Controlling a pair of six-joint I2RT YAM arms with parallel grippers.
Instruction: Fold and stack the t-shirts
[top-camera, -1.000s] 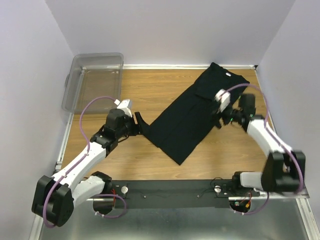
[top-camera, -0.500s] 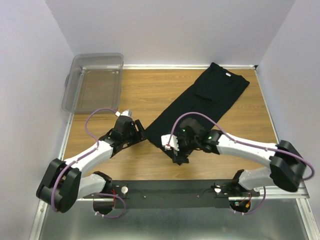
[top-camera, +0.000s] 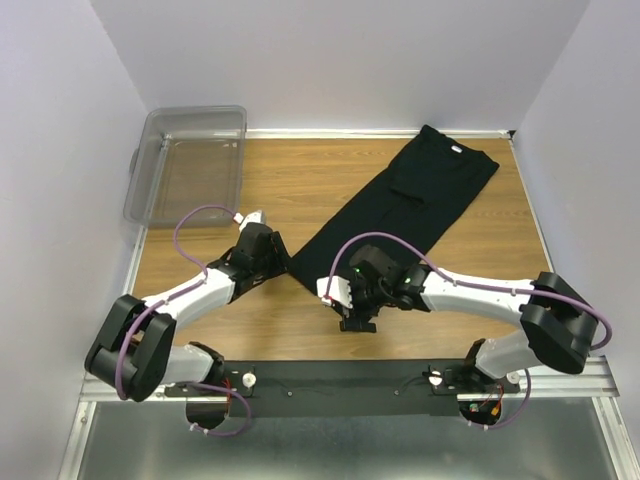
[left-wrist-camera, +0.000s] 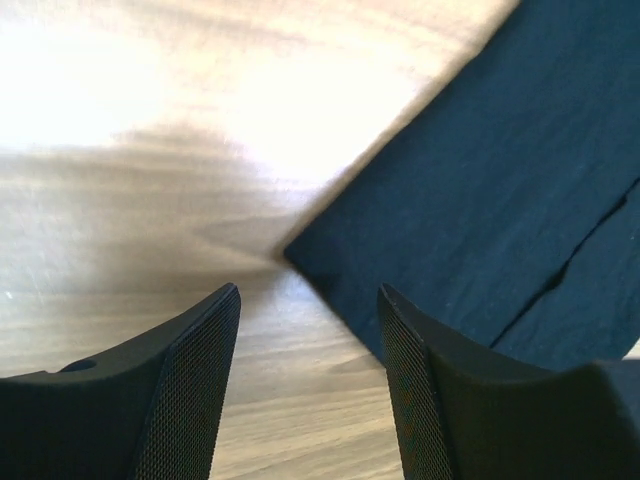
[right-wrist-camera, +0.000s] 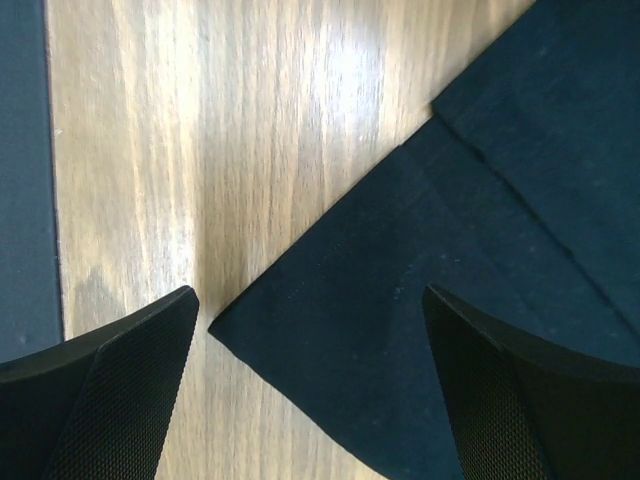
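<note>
T-shirt (top-camera: 410, 205), near corner hidden beneath right arm (top-camera: 470, 295)

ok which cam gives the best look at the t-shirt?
Top external: the whole t-shirt shows, a long diagonal strip with its white neck tag, bar the near end under the right arm. Left wrist and right wrist each show only one hem corner on the table.

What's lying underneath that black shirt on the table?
The t-shirt lies flat on the wooden table, and bare wood shows all around it. The shirt is folded over itself, so cloth lies on cloth. Anything else beneath it is covered and cannot be seen.
</note>
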